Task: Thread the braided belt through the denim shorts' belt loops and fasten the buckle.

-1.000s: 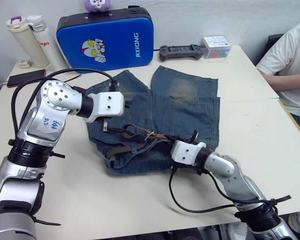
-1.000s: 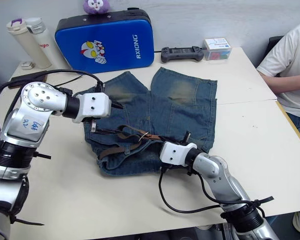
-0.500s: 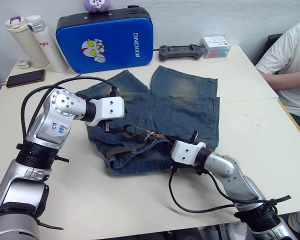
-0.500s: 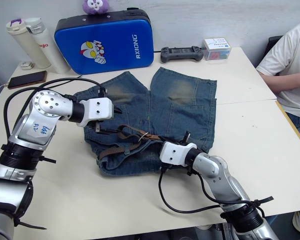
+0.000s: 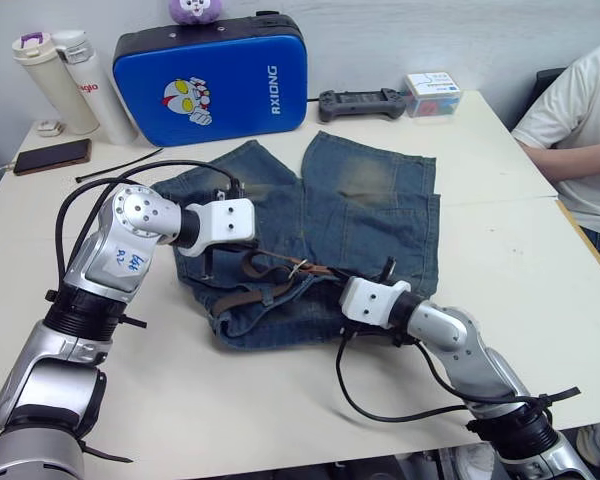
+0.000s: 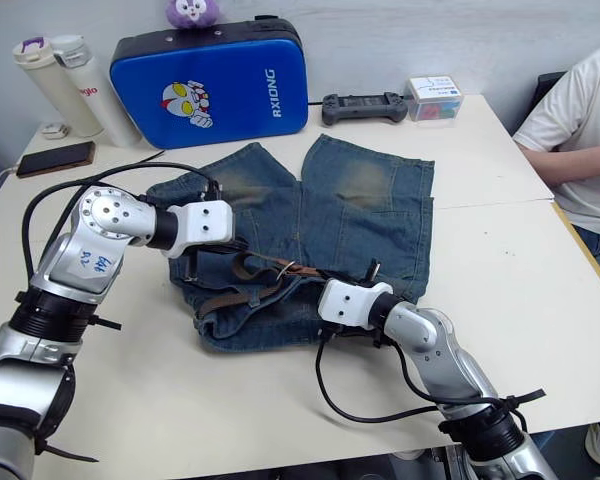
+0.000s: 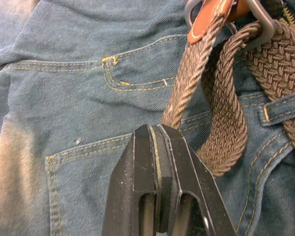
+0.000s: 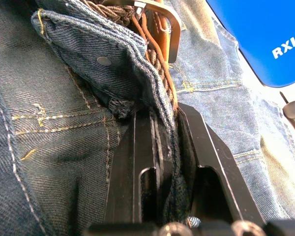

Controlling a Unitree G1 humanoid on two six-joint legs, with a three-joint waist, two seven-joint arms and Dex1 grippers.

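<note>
Both pincers work at the waistband of the denim shorts (image 5: 350,215) on the tabletop (image 5: 540,270).

The left pincer (image 7: 157,135) is closed above a strand of the braided belt (image 7: 226,132), the buckle (image 7: 258,19) just beyond its tips. The right pincer (image 8: 160,118) clamps the waistband's edge, belt alongside.

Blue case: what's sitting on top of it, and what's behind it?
A purple plush toy sits on the blue case's top edge, with just its lower part in frame. Behind the case is the wall; anything lower behind it is covered by the case itself.
</note>
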